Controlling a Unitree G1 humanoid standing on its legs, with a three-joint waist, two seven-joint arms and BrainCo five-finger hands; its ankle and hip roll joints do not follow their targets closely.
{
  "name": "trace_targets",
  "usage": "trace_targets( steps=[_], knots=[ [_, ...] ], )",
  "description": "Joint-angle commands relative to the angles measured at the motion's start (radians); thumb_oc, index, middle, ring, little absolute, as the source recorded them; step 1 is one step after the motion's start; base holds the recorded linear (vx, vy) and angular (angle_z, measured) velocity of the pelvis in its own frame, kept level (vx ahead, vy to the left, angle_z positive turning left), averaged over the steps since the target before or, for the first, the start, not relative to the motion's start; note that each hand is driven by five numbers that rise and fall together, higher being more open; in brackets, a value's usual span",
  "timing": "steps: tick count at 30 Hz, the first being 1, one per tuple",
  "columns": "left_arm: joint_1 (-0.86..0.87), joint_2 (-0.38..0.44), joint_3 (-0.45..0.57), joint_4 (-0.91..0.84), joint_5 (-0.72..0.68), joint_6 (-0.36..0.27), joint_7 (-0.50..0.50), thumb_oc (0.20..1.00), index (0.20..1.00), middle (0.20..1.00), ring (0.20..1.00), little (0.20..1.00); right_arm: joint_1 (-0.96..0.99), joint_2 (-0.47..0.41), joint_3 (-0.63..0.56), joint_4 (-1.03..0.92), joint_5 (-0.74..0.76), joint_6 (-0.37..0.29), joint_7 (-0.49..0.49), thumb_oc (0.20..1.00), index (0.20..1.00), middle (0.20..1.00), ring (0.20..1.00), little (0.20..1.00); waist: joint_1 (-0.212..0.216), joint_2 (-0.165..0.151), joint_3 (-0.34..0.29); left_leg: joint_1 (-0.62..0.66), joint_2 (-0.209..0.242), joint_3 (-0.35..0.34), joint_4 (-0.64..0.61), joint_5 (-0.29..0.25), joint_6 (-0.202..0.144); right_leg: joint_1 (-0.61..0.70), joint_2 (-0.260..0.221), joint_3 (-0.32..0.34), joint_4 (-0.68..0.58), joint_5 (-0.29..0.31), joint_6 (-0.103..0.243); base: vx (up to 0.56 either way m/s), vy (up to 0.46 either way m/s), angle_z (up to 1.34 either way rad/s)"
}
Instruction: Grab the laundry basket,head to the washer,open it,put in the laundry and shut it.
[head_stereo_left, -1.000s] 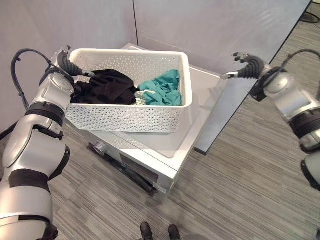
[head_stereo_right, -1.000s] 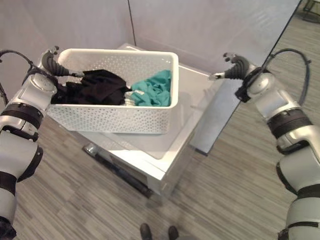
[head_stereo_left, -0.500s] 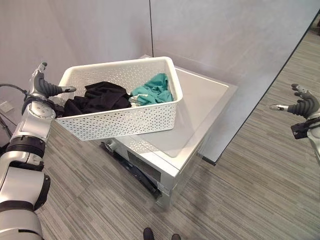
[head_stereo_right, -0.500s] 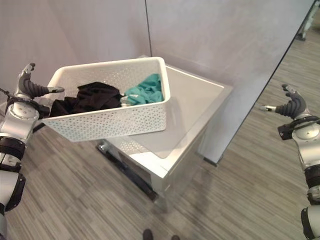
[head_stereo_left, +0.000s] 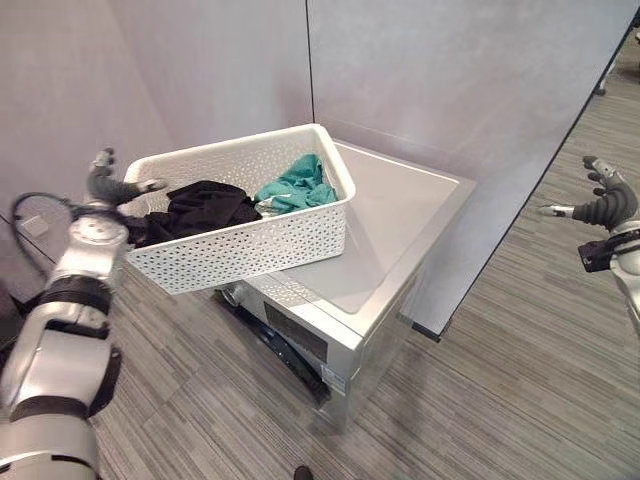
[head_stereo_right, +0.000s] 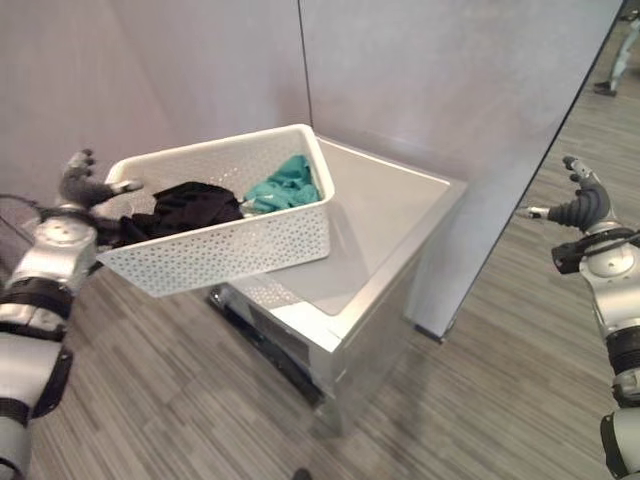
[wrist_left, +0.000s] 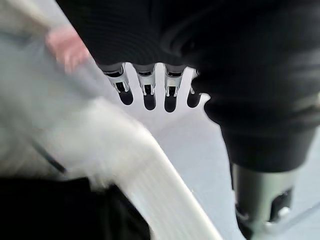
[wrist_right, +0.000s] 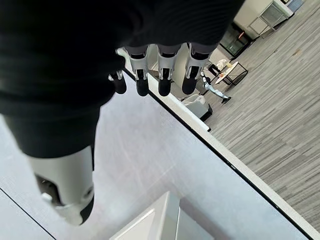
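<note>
The white perforated laundry basket rests on the washer's white top, its left end hanging out past the washer's edge. Black clothes and teal clothes lie inside. My left hand is at the basket's left end, fingers straight and thumb pointing at the rim. In the left wrist view the rim runs under the straight fingers. My right hand hangs open in the air far to the right, away from the washer, holding nothing.
Grey partition walls stand behind the washer and form a corner. The washer's dark front faces the lower left. Striped grey floor spreads to the right and front. A wall socket sits low at the left.
The whole picture has shifted. My right hand has drawn away from the washer's right edge out to the far right. My left hand now sits outside the basket's left end.
</note>
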Motion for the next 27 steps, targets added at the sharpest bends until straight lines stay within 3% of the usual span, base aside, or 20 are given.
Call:
trace_targets(
  steps=[1, 10, 27],
  knots=[
    [-0.12, -0.08, -0.003, 0.059, -0.148, -0.061, 0.021, 1.0, 1.0, 1.0, 1.0, 1.0, -0.118, 0.013, 0.018, -0.013, 0.001, -0.038, -0.06, 1.0, 1.0, 1.0, 1.0, 1.0, -0.042, -0.026, -0.029, 0.055, 0.001, 0.016, 0.016, -0.105, -0.024, -0.082, -0.017, 0.05, -0.003, 0.018, 0.106, -0.02, 0.046, -0.02],
    [-0.239, -0.138, -0.028, 0.114, -0.202, -0.073, 0.023, 1.0, 1.0, 1.0, 1.0, 1.0, -0.17, 0.036, 0.06, -0.031, -0.001, -0.046, -0.078, 1.0, 1.0, 1.0, 1.0, 1.0, -0.095, 0.02, 0.02, 0.021, 0.001, 0.066, 0.002, -0.099, -0.023, -0.146, -0.009, 0.123, -0.008, 0.049, 0.119, 0.01, 0.039, -0.27],
    [-0.334, -0.144, -0.07, 0.105, -0.191, -0.099, 0.014, 1.0, 1.0, 1.0, 1.0, 1.0, -0.132, 0.055, 0.055, -0.051, -0.005, -0.064, -0.069, 1.0, 1.0, 1.0, 1.0, 1.0, -0.103, 0.058, 0.002, 0.048, -0.002, 0.075, 0.001, -0.115, -0.026, -0.122, -0.011, 0.158, -0.013, 0.041, 0.125, 0.04, 0.008, -0.06]
  ],
)
